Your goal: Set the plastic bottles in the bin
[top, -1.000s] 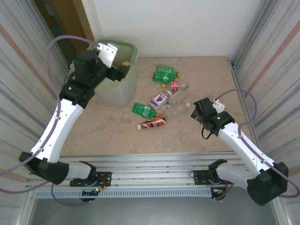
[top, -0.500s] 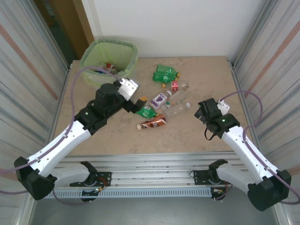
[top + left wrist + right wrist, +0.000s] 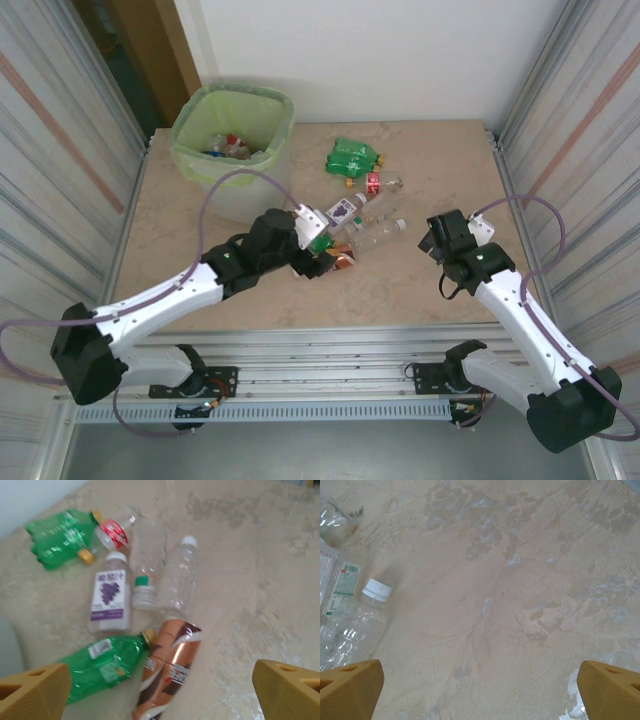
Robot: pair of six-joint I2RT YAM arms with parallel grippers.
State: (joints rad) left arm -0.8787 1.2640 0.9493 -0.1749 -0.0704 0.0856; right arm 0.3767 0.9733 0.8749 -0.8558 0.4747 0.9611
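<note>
Several crushed plastic bottles lie mid-table: three green ones, a red-labelled one, a purple-labelled one, two clear ones. My left gripper hovers open over the brown-labelled bottle, which lies between its yellow fingertips beside a green bottle. The purple-labelled bottle and clear bottles lie beyond. My right gripper is open above bare table, right of a clear white-capped bottle. The green-lined bin at back left holds several bottles.
Corrugated metal walls close in the left and right sides of the beige stone-patterned table. A white wall stands at the back. A metal rail runs along the near edge by the arm bases.
My left arm has swung from over the bin down and right to the bottle cluster, its gripper empty. The right gripper has shifted slightly right.
</note>
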